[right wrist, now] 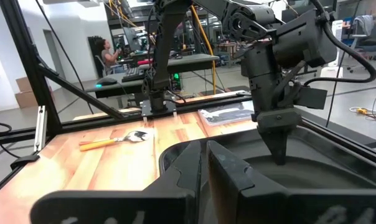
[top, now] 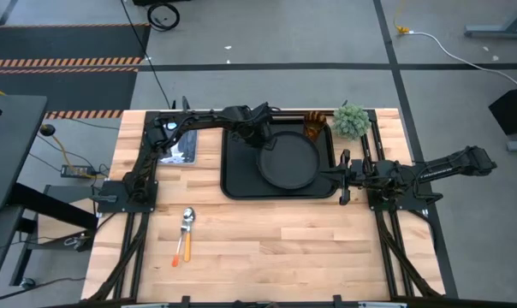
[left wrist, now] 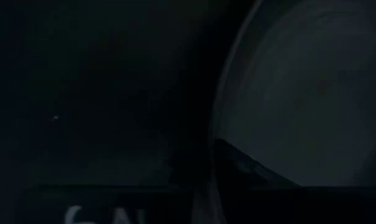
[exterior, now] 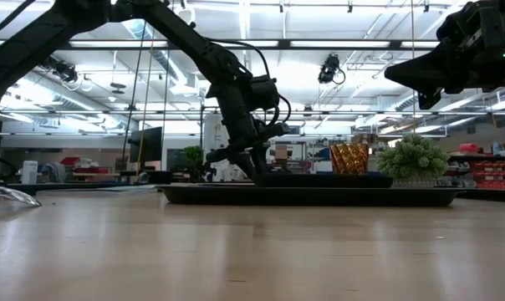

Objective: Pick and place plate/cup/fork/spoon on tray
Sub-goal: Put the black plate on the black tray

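Note:
The black tray [top: 237, 184] lies in the middle of the table. The round black plate [top: 288, 162] lies flat in it, and the amber cup [top: 315, 127] stands in its far right corner. My left gripper [top: 260, 139] is down at the plate's far-left rim, fingers close together. My right gripper [top: 342, 176] hovers shut and empty over the tray's right rim. The spoon [top: 188, 217] and the fork's orange handle [top: 178, 254] lie together on the wood near the front left. My left gripper comes from above, fingers [right wrist: 280, 144] pointing down at the plate's far-left rim [left wrist: 220, 93]. They look pinched on that rim, but the contact itself is dark and hidden. The plate lies flat on the tray's floor [right wrist: 337, 171].
A small green plant [top: 351, 120] stands beside the tray's far right corner. A dark flat packet [top: 178, 151] lies at the far left. Bare wood lies along the table's near side. A person [right wrist: 104, 53] sits in the room beyond.

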You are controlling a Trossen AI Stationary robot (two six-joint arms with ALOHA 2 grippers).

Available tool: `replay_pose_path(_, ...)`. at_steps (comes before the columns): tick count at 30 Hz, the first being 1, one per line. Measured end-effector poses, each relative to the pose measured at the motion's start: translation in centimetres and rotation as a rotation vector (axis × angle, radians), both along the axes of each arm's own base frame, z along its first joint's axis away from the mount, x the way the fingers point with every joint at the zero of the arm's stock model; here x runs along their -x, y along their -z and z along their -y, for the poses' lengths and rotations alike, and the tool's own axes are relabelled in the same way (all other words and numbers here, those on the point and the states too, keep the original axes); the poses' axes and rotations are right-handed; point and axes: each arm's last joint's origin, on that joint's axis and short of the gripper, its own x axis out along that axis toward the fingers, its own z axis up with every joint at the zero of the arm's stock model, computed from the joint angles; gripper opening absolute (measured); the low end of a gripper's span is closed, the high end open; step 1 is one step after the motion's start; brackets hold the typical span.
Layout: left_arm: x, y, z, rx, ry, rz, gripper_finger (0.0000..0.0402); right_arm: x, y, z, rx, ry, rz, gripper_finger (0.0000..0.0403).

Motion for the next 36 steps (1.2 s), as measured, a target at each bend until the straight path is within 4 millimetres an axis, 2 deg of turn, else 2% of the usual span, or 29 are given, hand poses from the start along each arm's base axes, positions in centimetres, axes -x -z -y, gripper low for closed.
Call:
replay_pose_path(5,0.0,0.0,0.1,0.014,0.015,0.006,0.0108,0.0,0.0,0.0,0.000,0.000,0.000,0.0034)
replay_pose_path(9,0.3,-0.7,0.2,0.012,0.070,-0.011,0.0122,0.0,0.0,0.0,0.000,0.000,0.000,0.0034)
replay_pose_path(12,0.4,-1.5,0.1,-0.010,0.100,-0.030,0.0122,0.0,0.0,0.0,0.000,-0.001,0.000,0.0034)
replay_pose_path(18,0.3,-1.4,0.6,0.026,0.105,-0.030,0.0114,0.0,0.0,0.0,0.000,0.000,0.000,0.0034)
replay_pose_path(28,-0.7,-1.2,3.0,0.041,0.086,-0.052,0.0112,0.0,0.0,0.0,0.000,0.000,0.000,0.0034)
replay_pose_path(36,-2.1,-1.4,4.4,0.028,0.121,0.028,0.0112,0.0,0.0,0.0,0.000,0.000,0.000,0.0034)
